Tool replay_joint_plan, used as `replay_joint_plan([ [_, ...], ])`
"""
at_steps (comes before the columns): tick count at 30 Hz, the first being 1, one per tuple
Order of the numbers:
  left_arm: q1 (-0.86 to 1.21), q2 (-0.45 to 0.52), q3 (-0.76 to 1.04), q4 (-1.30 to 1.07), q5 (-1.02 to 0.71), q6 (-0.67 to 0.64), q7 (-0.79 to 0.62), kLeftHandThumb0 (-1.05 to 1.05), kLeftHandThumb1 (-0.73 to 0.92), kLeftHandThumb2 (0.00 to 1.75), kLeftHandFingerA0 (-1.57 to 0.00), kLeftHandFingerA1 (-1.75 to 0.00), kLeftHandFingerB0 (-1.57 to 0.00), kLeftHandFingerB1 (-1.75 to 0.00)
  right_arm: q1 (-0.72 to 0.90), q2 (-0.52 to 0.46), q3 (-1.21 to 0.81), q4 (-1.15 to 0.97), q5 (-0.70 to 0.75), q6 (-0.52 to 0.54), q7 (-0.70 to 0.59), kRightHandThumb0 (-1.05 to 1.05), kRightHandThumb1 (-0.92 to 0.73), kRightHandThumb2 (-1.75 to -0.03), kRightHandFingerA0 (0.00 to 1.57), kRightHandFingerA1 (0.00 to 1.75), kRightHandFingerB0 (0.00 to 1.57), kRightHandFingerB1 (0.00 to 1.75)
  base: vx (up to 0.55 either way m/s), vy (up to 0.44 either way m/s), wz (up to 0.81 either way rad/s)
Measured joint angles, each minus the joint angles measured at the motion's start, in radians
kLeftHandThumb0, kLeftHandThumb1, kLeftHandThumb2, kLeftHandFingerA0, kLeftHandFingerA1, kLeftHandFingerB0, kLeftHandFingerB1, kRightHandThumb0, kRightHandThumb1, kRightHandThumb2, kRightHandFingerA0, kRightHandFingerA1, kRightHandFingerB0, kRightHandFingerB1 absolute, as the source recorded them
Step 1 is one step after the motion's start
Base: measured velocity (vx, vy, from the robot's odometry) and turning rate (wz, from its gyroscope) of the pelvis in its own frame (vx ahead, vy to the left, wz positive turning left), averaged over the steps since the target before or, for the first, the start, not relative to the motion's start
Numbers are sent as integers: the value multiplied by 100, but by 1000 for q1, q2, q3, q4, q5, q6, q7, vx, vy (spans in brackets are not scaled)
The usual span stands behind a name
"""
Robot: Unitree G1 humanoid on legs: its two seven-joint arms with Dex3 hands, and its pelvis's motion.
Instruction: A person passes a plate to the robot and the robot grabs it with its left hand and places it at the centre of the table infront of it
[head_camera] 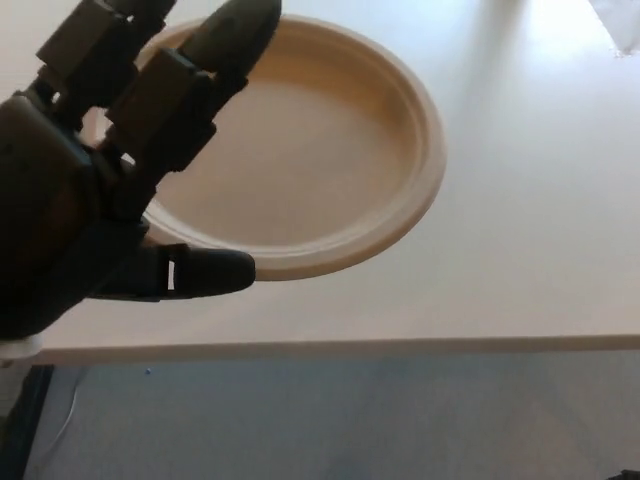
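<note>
1. Filled the left of the frame: left hand (100,190), black, wrist cut off at the left edge.
2. Stretched two fingers (165,95) over the plate (330,150), thumb (195,272) jutting right just beneath its near rim; spread, gripping nothing.
3. Hid the plate's left rim behind those fingers; actual contact unclear.
4. Lay on the table (530,270), upper centre of the frame.

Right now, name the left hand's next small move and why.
Probably draw the left hand back toward the robot, clear of the plate: the plate looks set flat on the table, and the fingers are spread apart above its rim rather than gripping it.
</note>
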Motion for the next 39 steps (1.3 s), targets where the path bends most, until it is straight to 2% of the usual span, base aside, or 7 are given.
replay_joint_plan([
  [14,34,37,-112,102,219,29,7,-88,49,60,0,-24,-5,-26,-17,-10,1,1,-3,1,12,-85,-84,-67,48,68,17,43,0,0,0],
  [20,47,43,-110,78,254,39,10,-89,53,57,0,-25,0,-25,-30,-14,-1,1,-3,2,15,-84,-65,-103,42,67,15,50,0,0,0],
  [21,47,44,-109,70,257,39,10,-86,54,57,-5,-28,0,-24,-32,-15,-2,2,-3,2,16,-84,-85,-66,54,78,18,42,0,0,0],
  [25,39,44,-107,56,296,56,12,-35,38,94,-2,-46,-1,-49,-36,-15,-3,4,-3,3,16,-83,-65,-104,40,67,16,51,0,0,0],
  [27,27,42,-106,75,319,64,25,-34,51,94,-58,-69,0,-43,-36,-15,-4,4,-3,3,16,-82,-66,-104,39,66,15,51,0,0,0],
  [30,13,38,-106,123,342,76,60,-13,60,61,-104,-146,-36,-34,-36,-15,-4,5,-4,3,17,-85,-68,-105,38,66,14,52,0,0,0],
  [39,-50,44,-112,263,372,83,144,-20,57,57,-100,-152,-89,-62,-35,-16,1,7,-9,1,20,-85,-86,-65,51,68,20,42,0,0,0],
])
